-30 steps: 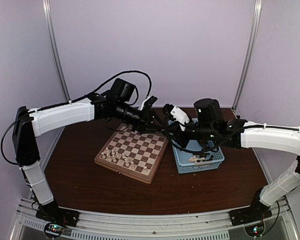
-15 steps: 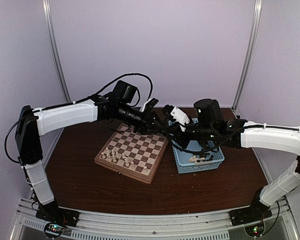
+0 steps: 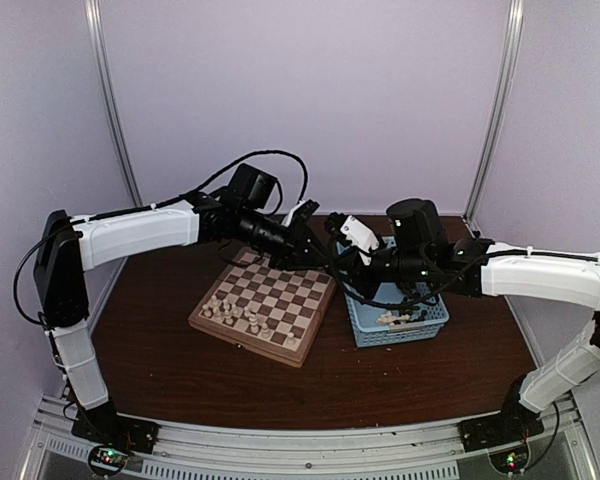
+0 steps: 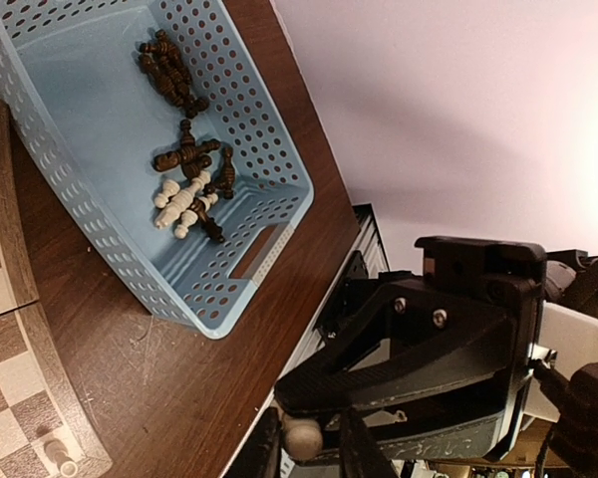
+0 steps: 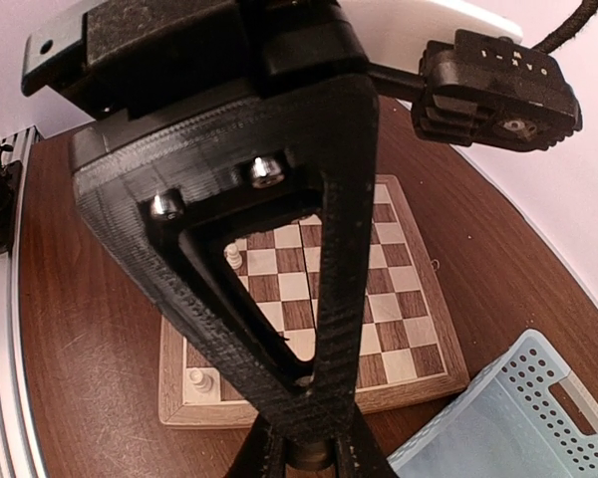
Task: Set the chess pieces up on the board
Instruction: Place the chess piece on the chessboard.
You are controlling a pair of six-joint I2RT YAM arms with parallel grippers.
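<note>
Left wrist view, bottom edge: the left hand (image 4: 309, 460) is closing on a cream chess piece (image 4: 301, 436), nose to nose with the right hand (image 5: 309, 453). The right hand's fingers sit narrow around something dark; I cannot tell whether they grip. In the top view the board (image 3: 242, 343) lies left of centre, the basket (image 4: 90, 234) beside it. A mistimed release would likely drop the piece onto the surface (image 3: 400, 385).

Checkered board (image 3: 280, 290) skewed mid-worktop, cream pieces (image 3: 235, 312) upright on its near-left side; others toppled toward the right edge; one gripped aloft.
</note>
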